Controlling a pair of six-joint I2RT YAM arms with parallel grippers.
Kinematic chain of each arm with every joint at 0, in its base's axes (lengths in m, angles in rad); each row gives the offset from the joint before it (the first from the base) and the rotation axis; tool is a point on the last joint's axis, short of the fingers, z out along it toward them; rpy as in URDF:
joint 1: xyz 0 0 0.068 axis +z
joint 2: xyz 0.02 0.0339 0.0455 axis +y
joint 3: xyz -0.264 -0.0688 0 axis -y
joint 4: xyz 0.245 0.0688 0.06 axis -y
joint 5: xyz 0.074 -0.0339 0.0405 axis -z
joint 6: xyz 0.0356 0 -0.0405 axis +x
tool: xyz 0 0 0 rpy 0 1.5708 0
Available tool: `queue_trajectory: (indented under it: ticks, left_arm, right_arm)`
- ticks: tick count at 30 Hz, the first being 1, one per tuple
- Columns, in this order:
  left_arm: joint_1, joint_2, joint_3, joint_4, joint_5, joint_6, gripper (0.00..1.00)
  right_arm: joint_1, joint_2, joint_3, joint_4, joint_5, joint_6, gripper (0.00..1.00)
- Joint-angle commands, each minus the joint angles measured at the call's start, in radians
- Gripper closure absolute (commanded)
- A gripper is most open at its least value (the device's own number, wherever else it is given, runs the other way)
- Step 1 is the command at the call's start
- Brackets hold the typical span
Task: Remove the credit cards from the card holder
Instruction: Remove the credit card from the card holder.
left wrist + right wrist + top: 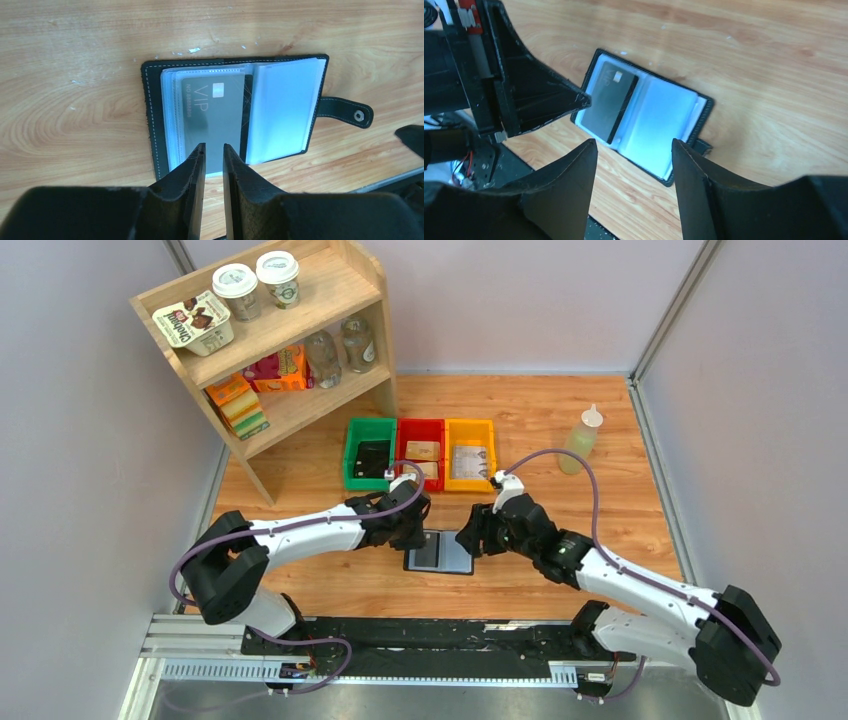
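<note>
The card holder point(440, 552) lies open on the wooden table between my two grippers, its grey-blue sleeves facing up. In the left wrist view its black rim point(150, 110) and snap tab point(350, 112) show. A dark credit card point(220, 115) marked VIP lies on the left sleeve stack. It also shows in the right wrist view point(611, 107). My left gripper point(214, 147) hovers over the card's near edge, jaws a narrow gap apart with nothing between them. My right gripper point(634, 145) is partly open and empty above the holder's point(659, 125) other side.
Green point(370, 453), red point(420, 452) and yellow point(470, 452) bins stand in a row behind the holder. A wooden shelf point(280, 350) with cups and packets is at the back left. A bottle point(582, 438) stands at the back right. The black rail point(420, 640) runs along the near edge.
</note>
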Motion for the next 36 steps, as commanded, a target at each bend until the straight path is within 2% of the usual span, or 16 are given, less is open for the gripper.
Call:
queue_trajectory:
  ticks: [1, 9, 22, 28, 36]
  left_arm:
    - [-0.005, -0.012, 0.013, -0.026, -0.059, 0.026, 0.73]
    - [0.031, 0.025, 0.009, -0.047, -0.048, 0.078, 0.74]
    - [0.047, 0.080, -0.030, -0.003, 0.018, 0.072, 0.83]
    - [0.047, 0.086, -0.037, 0.009, 0.033, 0.061, 0.86]
    - [0.048, 0.088, -0.042, 0.006, 0.038, 0.052, 0.90]
  right_arm:
    - [-0.003, 0.098, 0.036, 0.114, -0.153, 0.002, 0.41]
    - [-0.032, 0.302, -0.014, 0.375, -0.322, 0.116, 0.43]
    - [-0.056, 0.523, -0.011, 0.517, -0.377, 0.183, 0.50]
    - [-0.058, 0.545, -0.008, 0.550, -0.416, 0.189, 0.55]
    - [-0.058, 0.473, -0.020, 0.586, -0.449, 0.194, 0.66]
